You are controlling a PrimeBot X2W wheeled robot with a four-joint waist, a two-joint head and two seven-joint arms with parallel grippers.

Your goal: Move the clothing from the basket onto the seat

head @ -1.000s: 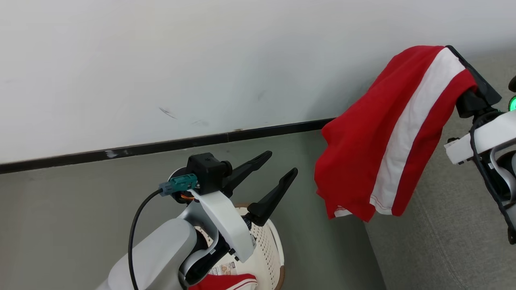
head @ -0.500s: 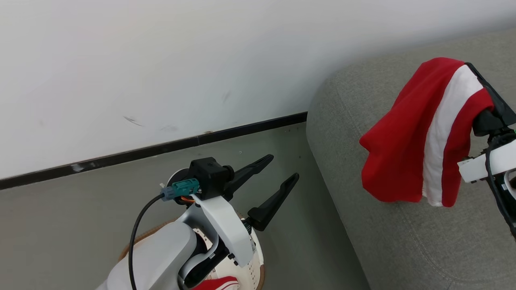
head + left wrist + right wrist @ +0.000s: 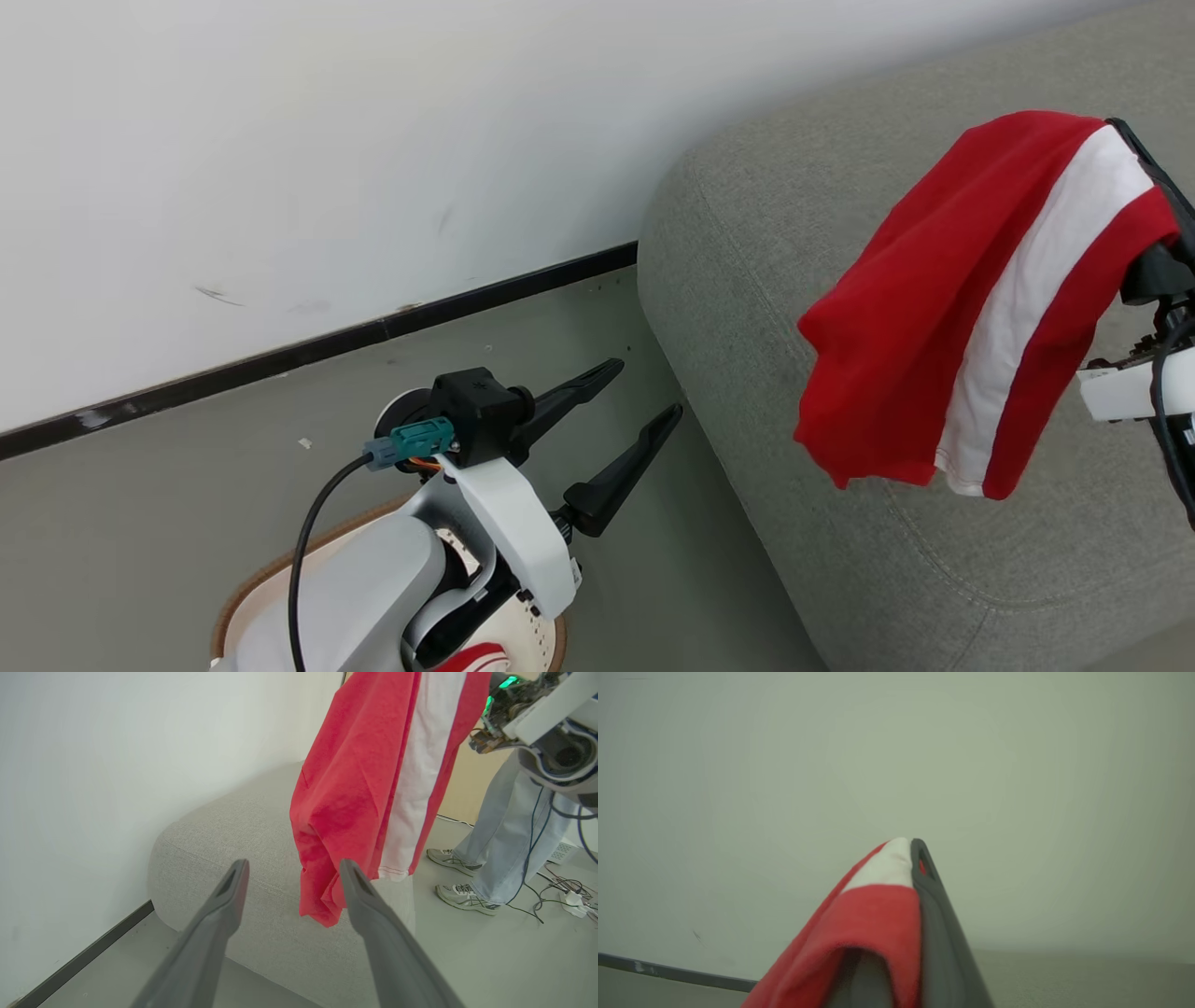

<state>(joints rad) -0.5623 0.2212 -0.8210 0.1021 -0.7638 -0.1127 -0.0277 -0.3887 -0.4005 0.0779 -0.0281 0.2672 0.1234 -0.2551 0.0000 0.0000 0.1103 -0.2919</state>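
At right, the clothing hangs over the seat; at left, the basket stands on the floor beneath the left arm.

Noted soft, matt cloth on clothing. Recorded coarse-woven, matt grey fabric on seat. Found smooth cream plastic with brown woven-look rim on basket. Logged matt dark plastic on left end effector; smooth, scuffed paint on wall.

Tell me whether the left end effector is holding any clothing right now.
No, the left end effector stands open and empty, while the red garment hangs from the shut right end effector.
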